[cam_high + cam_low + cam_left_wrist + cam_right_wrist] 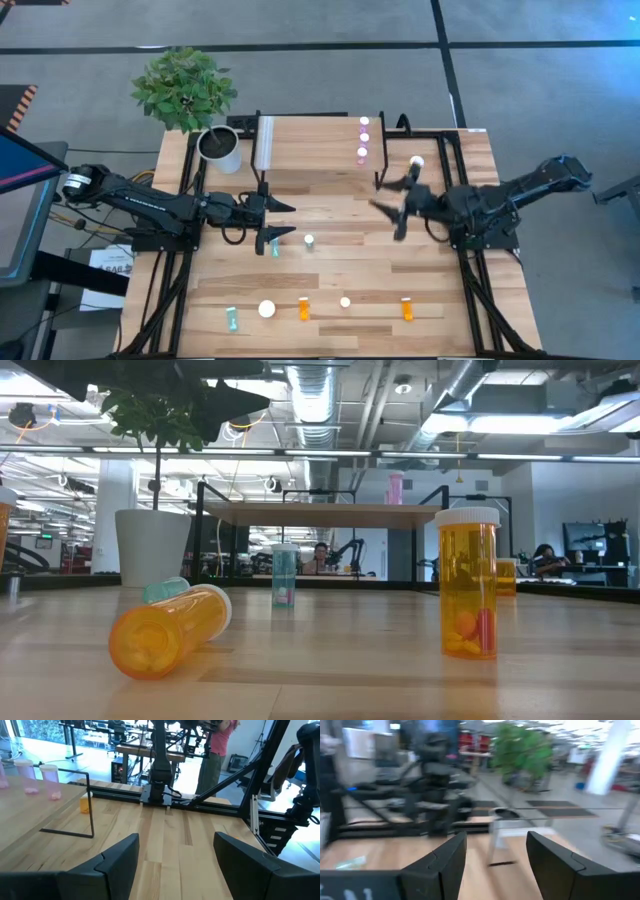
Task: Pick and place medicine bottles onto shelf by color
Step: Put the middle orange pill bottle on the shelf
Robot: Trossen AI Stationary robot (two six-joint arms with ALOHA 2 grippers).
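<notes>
The shelf (310,150) stands at the table's far middle with three pink bottles (363,138) upright in a row at its right end; one also shows in the low view (396,487). An orange bottle (417,163) stands just right of the shelf. One teal bottle stands and another lies mid-table. Along the near edge are a lying teal bottle (232,318), orange bottles (304,308) (407,309) and two white-capped ones (267,309). My left gripper (284,220) is open and level beside the teal bottles. My right gripper (385,197) is open, raised right of the shelf.
A white pot (220,148) with a green plant stands at the shelf's left end. Black frame rails (470,280) run along both table sides. Bare tabletop (340,270) lies between the two grippers and the near row of bottles. People show in the room beyond.
</notes>
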